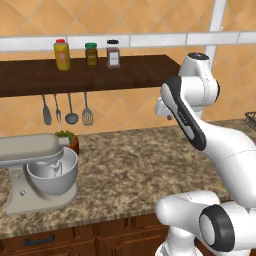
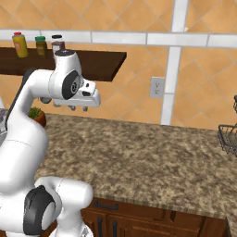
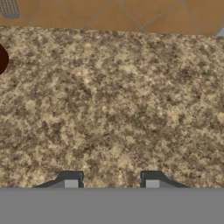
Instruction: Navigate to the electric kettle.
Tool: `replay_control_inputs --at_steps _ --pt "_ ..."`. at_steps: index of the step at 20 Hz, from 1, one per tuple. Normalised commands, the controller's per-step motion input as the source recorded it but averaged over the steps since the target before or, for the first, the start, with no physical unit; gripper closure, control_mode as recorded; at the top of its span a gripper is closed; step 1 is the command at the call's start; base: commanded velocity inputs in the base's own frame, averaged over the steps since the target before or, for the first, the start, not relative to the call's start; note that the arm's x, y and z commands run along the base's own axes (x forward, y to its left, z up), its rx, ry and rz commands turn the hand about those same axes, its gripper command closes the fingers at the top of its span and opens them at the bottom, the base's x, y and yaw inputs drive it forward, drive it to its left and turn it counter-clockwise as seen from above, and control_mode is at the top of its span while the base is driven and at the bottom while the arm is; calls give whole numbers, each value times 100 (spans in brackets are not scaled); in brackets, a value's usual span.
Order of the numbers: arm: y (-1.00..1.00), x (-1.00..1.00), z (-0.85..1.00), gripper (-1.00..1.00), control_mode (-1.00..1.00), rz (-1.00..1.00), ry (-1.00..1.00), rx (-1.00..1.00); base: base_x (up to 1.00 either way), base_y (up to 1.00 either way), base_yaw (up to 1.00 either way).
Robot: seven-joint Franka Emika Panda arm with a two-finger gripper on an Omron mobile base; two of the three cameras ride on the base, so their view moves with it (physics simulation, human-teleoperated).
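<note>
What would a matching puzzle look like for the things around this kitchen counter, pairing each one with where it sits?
Things:
1. stand mixer
2. spice jars
3. utensils
4. wire basket

Places:
A. standing in a row on top of the dark wooden shelf
B. at the counter's far right end
C. hanging below the shelf against the tiled wall
D. on the counter's left end, bowl under its head

Pairs: 1-D, 2-A, 3-C, 4-B
</note>
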Motion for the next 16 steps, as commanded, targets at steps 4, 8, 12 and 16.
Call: replay_control_inputs --at_steps 4,8,12,16 --pt "-11 -54 0 -100 -100 -1 0 0 0 0 0" --pt "-7 -70 -9 -100 -100 -2 0 0 0 0 0" --pt "0 -68 -33 -100 -100 -1 -2 0 0 0 0" --pt "0 -53 -38 -100 -100 0 0 0 0 0 0"
